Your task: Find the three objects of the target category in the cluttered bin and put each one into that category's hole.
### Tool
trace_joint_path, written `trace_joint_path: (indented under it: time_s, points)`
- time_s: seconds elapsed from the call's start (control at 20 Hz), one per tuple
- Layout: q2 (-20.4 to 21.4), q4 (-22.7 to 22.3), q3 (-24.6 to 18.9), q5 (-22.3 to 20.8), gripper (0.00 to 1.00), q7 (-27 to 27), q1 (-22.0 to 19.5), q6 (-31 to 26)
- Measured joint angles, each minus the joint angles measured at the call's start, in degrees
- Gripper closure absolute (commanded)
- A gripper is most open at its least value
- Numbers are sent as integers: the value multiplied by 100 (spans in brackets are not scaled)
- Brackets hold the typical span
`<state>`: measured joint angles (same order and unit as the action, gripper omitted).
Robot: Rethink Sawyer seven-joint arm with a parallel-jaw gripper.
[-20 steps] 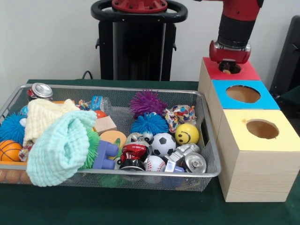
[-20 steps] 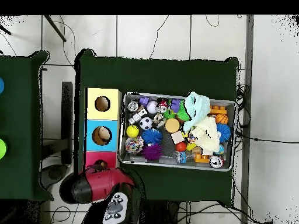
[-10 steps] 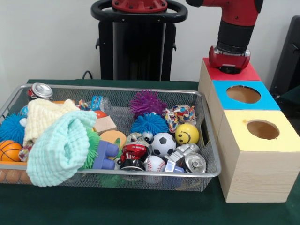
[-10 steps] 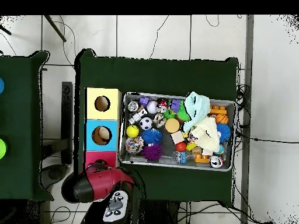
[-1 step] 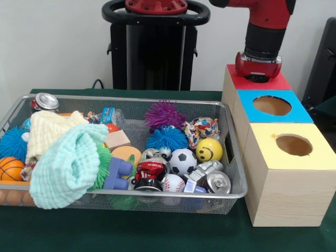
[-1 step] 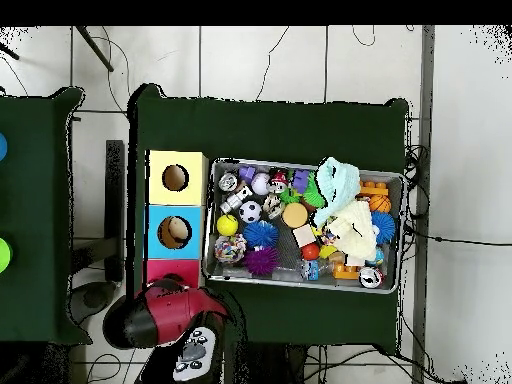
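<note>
Gripper (image 5: 258,77): lowered over red box's (image 5: 273,81) hole, finger state cannot be told. Wire mesh bin (image 5: 233,157): holds yellow smiley ball (image 5: 209,149), soccer ball (image 5: 183,160), baseball (image 5: 172,183), 2 cloths.

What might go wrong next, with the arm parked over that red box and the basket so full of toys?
The gripper sits right over the red box, hiding its hole, so a jam there would go unseen. In the basket, the balls and cans are packed tight: reaching for the soccer ball could nudge the yellow smiley ball or a can. The green cloth covers other things, so a wanted toy may be missed.
</note>
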<state>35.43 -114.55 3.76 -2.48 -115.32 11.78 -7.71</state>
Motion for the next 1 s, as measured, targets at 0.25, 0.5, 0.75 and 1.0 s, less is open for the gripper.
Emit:
trace_joint_path:
  time_s: [0.25,0.5,0.75,1.0]
  points:
    - [-4,0,14,9,0,0,19,24]
    - [-4,0,14,9,0,0,19,25]
    - [-3,0,14,9,0,0,19,24]
    - [-3,0,18,7,100,2,23,26]
